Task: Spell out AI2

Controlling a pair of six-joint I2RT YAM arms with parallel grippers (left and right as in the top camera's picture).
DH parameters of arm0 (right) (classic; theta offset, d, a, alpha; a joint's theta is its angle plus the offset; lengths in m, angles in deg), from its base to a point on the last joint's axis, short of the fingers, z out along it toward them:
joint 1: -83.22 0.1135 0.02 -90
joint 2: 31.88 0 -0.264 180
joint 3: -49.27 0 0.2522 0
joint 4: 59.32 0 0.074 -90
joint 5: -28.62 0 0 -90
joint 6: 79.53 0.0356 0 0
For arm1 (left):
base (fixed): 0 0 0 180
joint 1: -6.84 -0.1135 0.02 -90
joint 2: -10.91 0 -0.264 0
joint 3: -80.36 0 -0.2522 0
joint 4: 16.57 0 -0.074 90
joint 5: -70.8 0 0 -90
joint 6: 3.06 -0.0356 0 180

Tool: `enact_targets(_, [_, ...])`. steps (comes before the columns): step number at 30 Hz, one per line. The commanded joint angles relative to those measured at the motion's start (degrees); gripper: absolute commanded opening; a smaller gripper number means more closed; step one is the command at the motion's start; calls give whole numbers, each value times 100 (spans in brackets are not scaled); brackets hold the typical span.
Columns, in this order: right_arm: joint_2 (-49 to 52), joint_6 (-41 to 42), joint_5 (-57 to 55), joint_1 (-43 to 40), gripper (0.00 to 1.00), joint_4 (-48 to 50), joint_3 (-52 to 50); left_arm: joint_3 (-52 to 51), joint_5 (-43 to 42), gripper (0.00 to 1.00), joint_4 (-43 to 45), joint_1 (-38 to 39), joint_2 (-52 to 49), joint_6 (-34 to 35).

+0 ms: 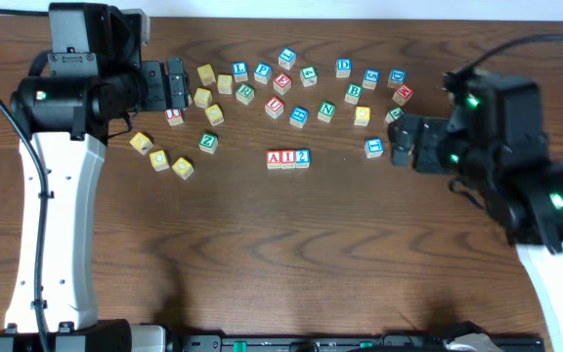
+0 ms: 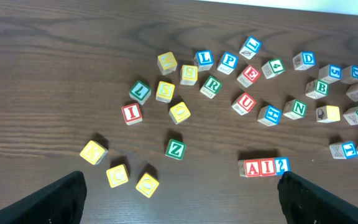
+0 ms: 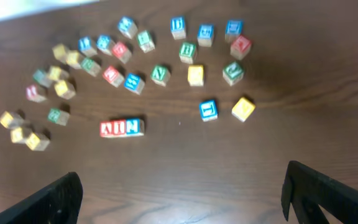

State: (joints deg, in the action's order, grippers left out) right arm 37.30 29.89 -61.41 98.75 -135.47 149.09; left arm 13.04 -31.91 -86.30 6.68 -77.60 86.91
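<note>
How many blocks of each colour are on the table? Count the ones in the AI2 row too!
Yellow blocks: 9
Blue blocks: 9
Green blocks: 7
Red blocks: 6
Total: 31, including the AI2 row, which is 2 red and 1 blue.

Loose letter blocks (image 1: 275,107) in a wide arc across the dark wooden table (image 1: 262,235).

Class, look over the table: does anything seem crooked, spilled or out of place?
Nothing stands out. The AI2 row sits straight, blocks touching, apart from the loose blocks. The left claw and right claw are open, empty.
</note>
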Motion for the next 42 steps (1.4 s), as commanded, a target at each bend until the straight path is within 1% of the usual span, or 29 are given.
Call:
enact_targets(1, [-369, -42, -199, -55, 99, -26, 17, 52, 35, 98, -24, -15, -26, -37])
enact_targets(6, [-654, -42, -199, -55, 99, -28, 17, 52, 35, 98, -24, -15, -26, -37])
enact_targets(11, [-704, -42, -199, -55, 99, -50, 17, 52, 35, 98, -24, -15, -26, -37])
enact_targets(18, [-695, -39, -295, -55, 99, -428, 17, 52, 35, 98, -24, -15, -26, -37])
enact_targets(22, [-695, -17, -538, -55, 99, -271, -22, 52, 35, 98, -24, -15, -26, -37])
enact_targets(25, [-861, -55, -796, -63, 99, 96, -251, 52, 35, 98, -24, -15, -26, -37])
enact_targets(27, [-1147, -260, -791, -114, 99, 544, -640, 52, 35, 98, -24, -15, -26, -37])
enact_targets(30, [-1770, -354, -678, -310, 99, 1373, -1534, 52, 35, 98, -22, -15, -26, -37])
enact_targets(37, [-3685, -385, 212, -1150, 99, 3235, -4081, 52, 35, 98, -24, -15, -26, -37])
enact_targets(42, [-5010, -387, 76, -1410, 99, 4308, -5661, 52, 35, 98, -22, -15, -26, -37])
